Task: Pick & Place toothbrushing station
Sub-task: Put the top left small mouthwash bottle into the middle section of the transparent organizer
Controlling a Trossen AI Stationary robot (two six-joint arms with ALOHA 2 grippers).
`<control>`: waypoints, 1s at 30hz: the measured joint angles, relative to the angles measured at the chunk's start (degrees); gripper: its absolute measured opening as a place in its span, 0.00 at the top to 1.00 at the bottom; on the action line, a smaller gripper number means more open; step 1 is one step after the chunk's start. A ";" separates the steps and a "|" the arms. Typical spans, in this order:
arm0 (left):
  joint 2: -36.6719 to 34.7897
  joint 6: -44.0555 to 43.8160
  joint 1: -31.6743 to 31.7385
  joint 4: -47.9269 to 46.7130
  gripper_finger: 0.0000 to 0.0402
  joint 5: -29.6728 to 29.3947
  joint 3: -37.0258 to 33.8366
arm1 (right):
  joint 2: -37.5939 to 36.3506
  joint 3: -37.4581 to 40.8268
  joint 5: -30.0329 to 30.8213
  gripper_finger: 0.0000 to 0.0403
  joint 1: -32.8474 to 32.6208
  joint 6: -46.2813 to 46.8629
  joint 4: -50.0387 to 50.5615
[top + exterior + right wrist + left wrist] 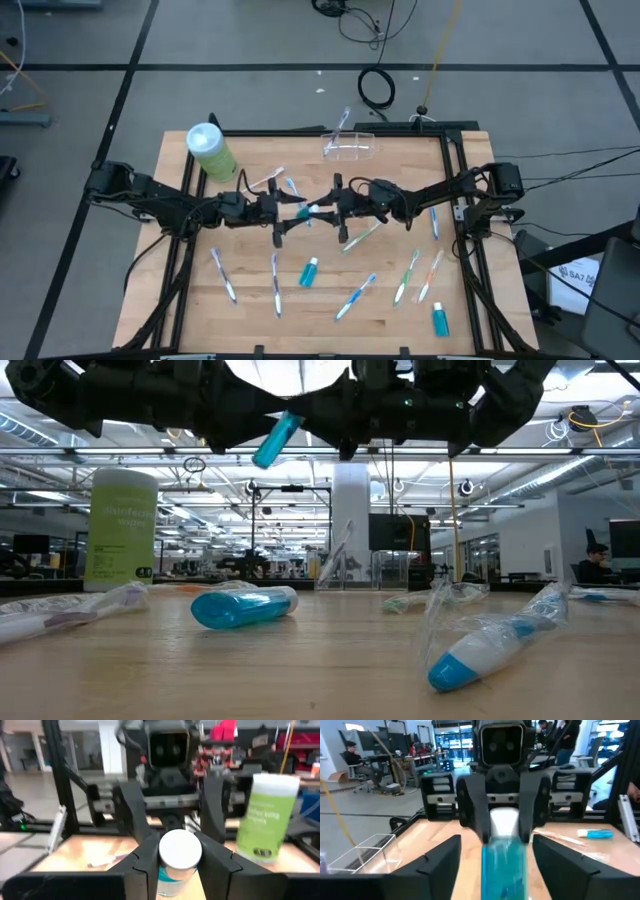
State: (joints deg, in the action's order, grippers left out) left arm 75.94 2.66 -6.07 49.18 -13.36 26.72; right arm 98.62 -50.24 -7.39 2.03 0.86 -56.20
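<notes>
A small teal tube with a white cap (308, 212) is held in the air above the middle of the table, between my two grippers. My right gripper (326, 209) is shut on it. My left gripper (290, 214) is open; its fingers (440, 865) stand on either side of the tube's teal body (505, 867) without touching it. The low view shows the tube (275, 440) tilted, well above the table. A small clear box (350, 147) sits near the far edge. Several toothbrushes, such as one (357, 296), and two more teal tubes (308, 270) (440, 320) lie flat on the wood. My right gripper pinches the tube's white cap end (505, 822) between its two fingers (145, 862). The fingers come level from the table's right side and lie along the tube. The tube is lifted clear of the table, and its teal body points toward my left gripper.
A large green canister with a white lid (210, 150) stands at the far left. The table has a black frame (452, 180) along its edges. Wrapped toothbrushes (480, 650) and a tube (245, 607) are scattered across the near half.
</notes>
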 joint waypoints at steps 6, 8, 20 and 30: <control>0.00 0.02 0.00 -3.76 0.28 -3.19 0.02 | -0.04 0.00 3.14 0.76 1.73 -0.02 4.59; 0.00 0.02 0.00 -5.07 0.28 -3.96 0.02 | -0.70 0.07 3.19 0.76 2.43 -0.05 7.02; 0.00 -1.52 0.00 -11.35 0.33 -9.23 0.02 | -9.79 0.02 7.64 0.76 7.42 -4.88 22.85; 0.00 -3.08 0.00 -11.73 0.40 -7.20 0.02 | -14.18 0.02 13.40 0.76 17.06 -9.00 29.47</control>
State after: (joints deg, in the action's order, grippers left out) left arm 75.94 -0.42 -6.07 37.45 -20.56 26.74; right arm 84.44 -50.22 6.01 19.09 -8.13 -26.73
